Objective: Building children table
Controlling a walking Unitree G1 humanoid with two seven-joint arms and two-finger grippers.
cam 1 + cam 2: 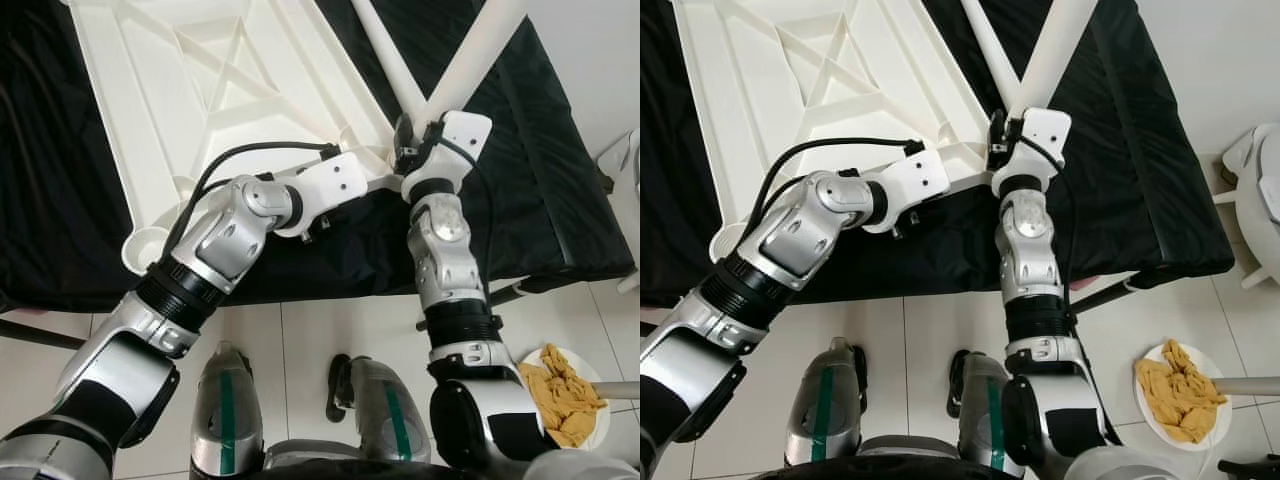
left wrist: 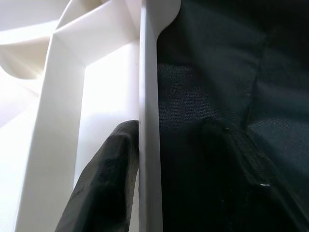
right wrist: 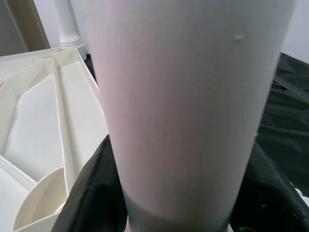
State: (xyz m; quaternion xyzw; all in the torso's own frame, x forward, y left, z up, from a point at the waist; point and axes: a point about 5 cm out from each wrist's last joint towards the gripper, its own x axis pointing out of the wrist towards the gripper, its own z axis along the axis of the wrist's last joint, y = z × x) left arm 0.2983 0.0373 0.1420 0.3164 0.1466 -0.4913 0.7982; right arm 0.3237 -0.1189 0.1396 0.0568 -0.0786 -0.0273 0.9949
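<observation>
— Where was the tabletop?

— The white tabletop (image 1: pixel 200 90) lay upside down, ribs up, on the black cloth (image 1: pixel 560 180) that covered a low surface. I'll place the rest from it.

— What did the head views give you?

— Both arms reaching to the tabletop's near edge. The left gripper (image 2: pixel 145 159) was at that rim, partway along; the right gripper (image 3: pixel 178 193) was at the near right corner, where two white legs met in a V. One was the held leg (image 1: pixel 470 55), slanting up away from the corner, the other a second leg (image 1: pixel 385 55) slanting the opposite way. On the tiled floor (image 1: pixel 300 330), well off from the tabletop on the robot's right, sat a white plate (image 1: pixel 1155 420) with a crumpled yellow cloth (image 1: pixel 1180 395).

— And the wrist views?

— The left wrist view showed what the head views could not: one black finger (image 2: pixel 106 179) pressed against the inner face of the thin rim, the other on the cloth side (so the rim ran between them, not pinched). The right wrist view looked straight up the held leg, its round shaft clamped between the two black fingers, with the tabletop's ribbed underside and a round socket (image 3: pixel 41 198) just beside it.
</observation>
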